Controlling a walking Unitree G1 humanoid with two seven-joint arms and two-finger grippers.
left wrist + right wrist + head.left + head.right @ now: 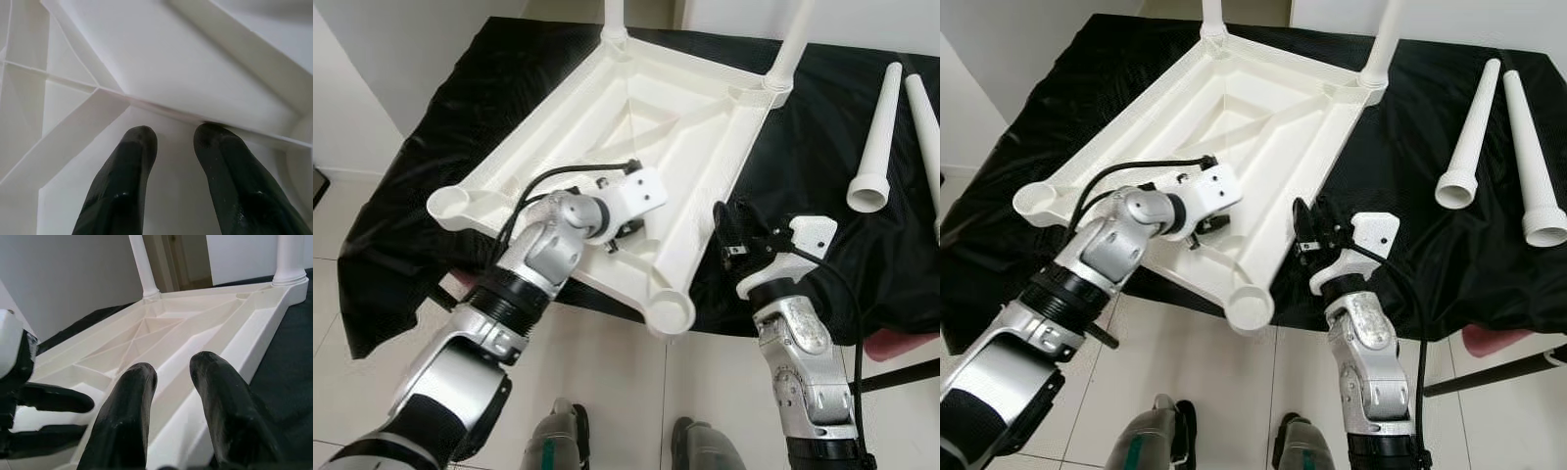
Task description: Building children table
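Inverted white tabletop (636, 127) lies underside-up on the black-draped bench (431, 166), centre-left of frame, near corner overhanging the edge; presumably flipped so the leg sockets face up. Two legs already stand in the far sockets at top of frame.

Left gripper (625, 235) reaches into the ribbed underside at centre, jaws slightly spread, tips on a rib, nothing pinched; probably pushing the top.

Right gripper (732, 233) hovers just beside the tabletop's right edge, jaws spread, empty.

Two loose legs (1474, 137) lie upper right, well apart from both grippers, not yet fitted.
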